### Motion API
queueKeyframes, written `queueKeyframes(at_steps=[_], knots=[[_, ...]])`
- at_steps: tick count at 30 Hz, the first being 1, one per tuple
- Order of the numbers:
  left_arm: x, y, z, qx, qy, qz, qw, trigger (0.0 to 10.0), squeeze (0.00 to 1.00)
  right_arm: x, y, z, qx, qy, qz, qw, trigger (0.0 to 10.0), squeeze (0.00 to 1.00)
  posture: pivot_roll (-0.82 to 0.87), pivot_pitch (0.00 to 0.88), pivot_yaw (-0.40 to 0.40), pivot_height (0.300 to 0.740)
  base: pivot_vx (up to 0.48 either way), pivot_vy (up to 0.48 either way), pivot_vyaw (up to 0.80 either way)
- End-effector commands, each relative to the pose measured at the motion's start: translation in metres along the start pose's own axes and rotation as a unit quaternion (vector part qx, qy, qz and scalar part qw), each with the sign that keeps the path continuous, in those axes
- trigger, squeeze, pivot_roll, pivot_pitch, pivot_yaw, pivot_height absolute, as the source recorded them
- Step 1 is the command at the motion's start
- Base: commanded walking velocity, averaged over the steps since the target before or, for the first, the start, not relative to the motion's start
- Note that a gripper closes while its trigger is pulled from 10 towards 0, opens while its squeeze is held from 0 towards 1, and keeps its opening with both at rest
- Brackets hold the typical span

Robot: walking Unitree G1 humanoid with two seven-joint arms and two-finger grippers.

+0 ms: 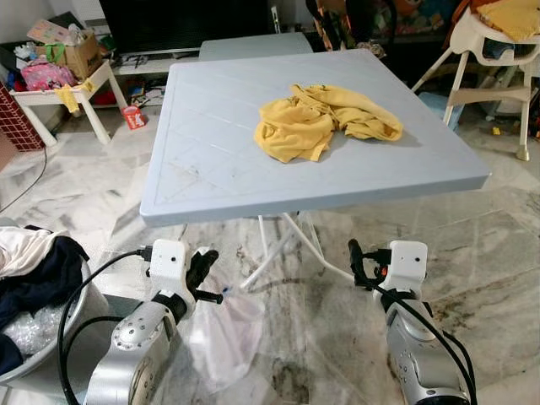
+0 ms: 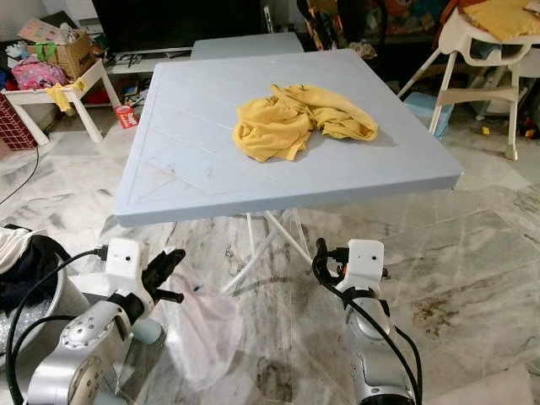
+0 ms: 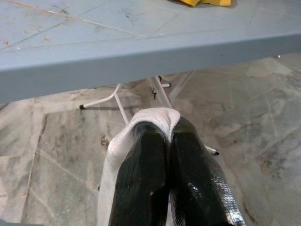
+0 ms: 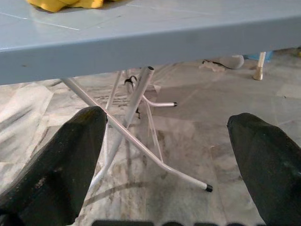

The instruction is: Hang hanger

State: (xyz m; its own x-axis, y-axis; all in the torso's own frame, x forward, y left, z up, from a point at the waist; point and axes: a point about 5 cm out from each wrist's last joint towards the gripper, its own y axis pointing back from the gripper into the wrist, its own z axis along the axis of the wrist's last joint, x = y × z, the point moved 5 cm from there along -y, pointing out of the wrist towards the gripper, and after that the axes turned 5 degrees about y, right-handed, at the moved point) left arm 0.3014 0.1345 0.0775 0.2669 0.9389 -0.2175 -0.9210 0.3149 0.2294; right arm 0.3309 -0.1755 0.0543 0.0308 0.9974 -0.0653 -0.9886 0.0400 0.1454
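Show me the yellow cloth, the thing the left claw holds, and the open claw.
yellow garment (image 1: 325,120), left eye view, middle folds.
white garment (image 3: 153,117), left wrist view, pinched fold.
right gripper (image 4: 164,165), right wrist view, between open fingers.

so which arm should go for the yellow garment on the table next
Right. The right gripper is open and free below the table edge; the left gripper is shut on a white garment. The yellow garment lies toward the right.

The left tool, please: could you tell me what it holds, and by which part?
The left tool is shut on a fold at the top of a pale garment, which hangs below it.
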Motion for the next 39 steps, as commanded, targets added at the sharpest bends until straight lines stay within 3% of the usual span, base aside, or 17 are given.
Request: queueKeyframes(at_steps=[1, 21, 27, 33, 39], knots=[[0.004, -0.001, 0.004, -0.004, 0.0, 0.002, 1.0, 10.0, 0.0, 0.001, 0.001, 0.002, -0.002, -0.005, -0.001, 1.0, 10.0, 0.0, -0.06, 0.0, 0.094, 0.74, 0.0, 0.375, -0.8], [-0.002, -0.004, 0.0, 0.002, 0.001, -0.006, 1.0, 10.0, 0.0, 0.003, 0.0, 0.002, -0.002, -0.001, 0.003, 1.0, 10.0, 0.0, -0.05, 0.0, 0.083, 0.74, 0.0, 0.374, -0.79], [-0.006, -0.006, 0.0, -0.004, 0.006, -0.011, 1.0, 10.0, 0.0, 0.002, -0.001, 0.005, -0.006, 0.004, 0.005, 1.0, 10.0, 0.0, -0.06, 0.0, 0.071, 0.74, 0.0, 0.0, -0.14], [-0.001, -0.008, -0.01, -0.008, 0.048, 0.015, 0.999, 10.0, 0.0, 0.002, -0.004, 0.011, -0.01, 0.016, 0.016, 1.0, 10.0, 0.0, -0.07, 0.0, 0.034, 0.74, 0.0, 0.0, 0.0], [0.0, -0.009, -0.013, -0.021, 0.064, 0.034, 0.997, 10.0, 0.0, 0.008, -0.01, 0.018, -0.01, 0.038, 0.048, 0.998, 10.0, 0.0, -0.09, 0.0, -0.068, 0.74, 0.0, 0.0, 0.0]])
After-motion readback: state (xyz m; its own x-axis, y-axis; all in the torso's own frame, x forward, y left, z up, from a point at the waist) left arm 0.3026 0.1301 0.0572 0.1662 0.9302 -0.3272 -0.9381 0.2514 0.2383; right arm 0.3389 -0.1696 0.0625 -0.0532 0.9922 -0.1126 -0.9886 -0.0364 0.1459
